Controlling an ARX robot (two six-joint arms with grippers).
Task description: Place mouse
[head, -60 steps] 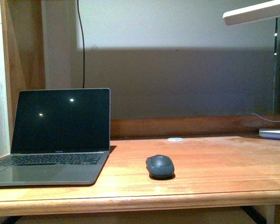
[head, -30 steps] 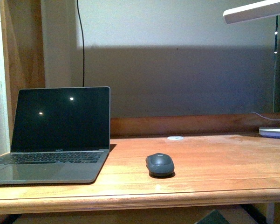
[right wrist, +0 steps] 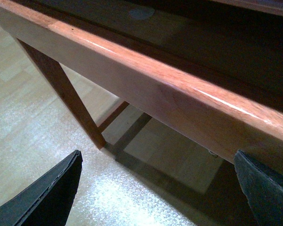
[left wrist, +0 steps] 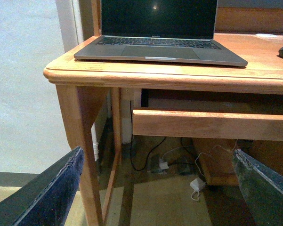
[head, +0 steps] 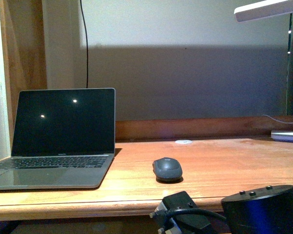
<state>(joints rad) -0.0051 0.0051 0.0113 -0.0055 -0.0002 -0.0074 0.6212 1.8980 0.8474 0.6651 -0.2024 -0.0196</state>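
One mouse (head: pixel 167 169) on wooden desk (head: pixel 224 165), probably untouched.

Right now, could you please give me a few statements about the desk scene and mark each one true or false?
1. The mouse rests on the desk, free of any gripper. True.
2. The laptop is closed. False: it stands open with a dark screen.
3. The mouse lies left of the laptop. False: it lies to its right.
4. The left gripper is open and sits lower than the desktop. True.
5. The small white disc lies behind the mouse, near the back rail. True.
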